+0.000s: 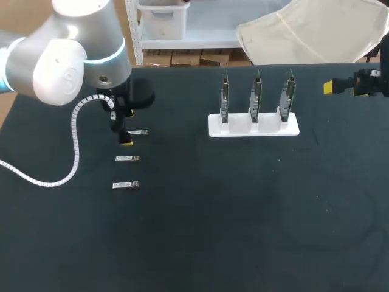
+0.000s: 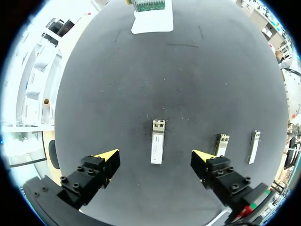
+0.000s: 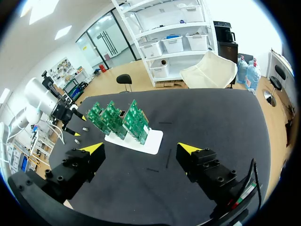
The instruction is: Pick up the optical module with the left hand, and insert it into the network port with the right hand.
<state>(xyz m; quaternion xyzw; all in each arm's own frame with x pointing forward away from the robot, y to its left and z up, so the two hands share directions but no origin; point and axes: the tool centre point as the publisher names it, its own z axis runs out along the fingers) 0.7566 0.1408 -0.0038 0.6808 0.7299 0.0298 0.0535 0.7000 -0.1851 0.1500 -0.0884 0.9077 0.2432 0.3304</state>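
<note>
Left hand (image 2: 155, 157), fingers apart, hangs over the topmost optical module (image 2: 157, 141), head view's left; right hand (image 3: 141, 149), likewise apart, upper right.

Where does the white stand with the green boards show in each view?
Head view: white stand at the table's far side, right of middle.
Left wrist view: stand far ahead of the left gripper.
Right wrist view: stand just ahead of the right gripper.
Shared landmark: the left gripper above the optical modules.
</note>
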